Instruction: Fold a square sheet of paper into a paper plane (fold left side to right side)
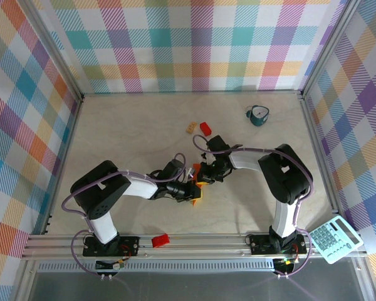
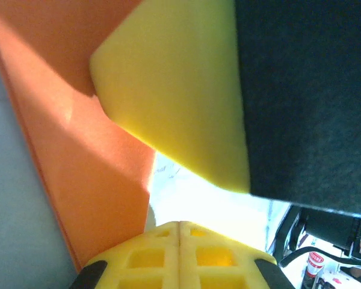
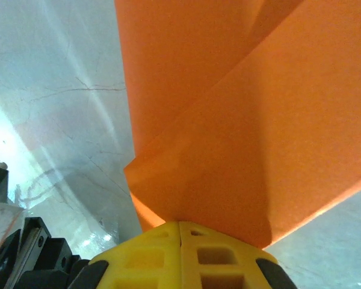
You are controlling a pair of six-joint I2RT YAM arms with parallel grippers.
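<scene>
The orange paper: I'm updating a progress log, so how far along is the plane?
Done: the paper shows creases and overlapping layers. In hand: the right gripper, shut, has its tips at the fold; the left gripper, shut, sits at the paper's edge. To do: no finished plane yet, so more folds.

Pale marbled table (image 1: 125, 132). Small red block (image 1: 205, 128) and small tan block (image 1: 190, 127) sit close together, tan on the left. Teal mug (image 1: 258, 115) lies well apart to their right, near the far wall. Calculator (image 1: 334, 238) sits tilted at the near right corner. A small red piece (image 1: 160, 240) rests on the near aluminium rail (image 1: 213, 239). Plaid walls (image 1: 188, 44) stand on three sides.
</scene>
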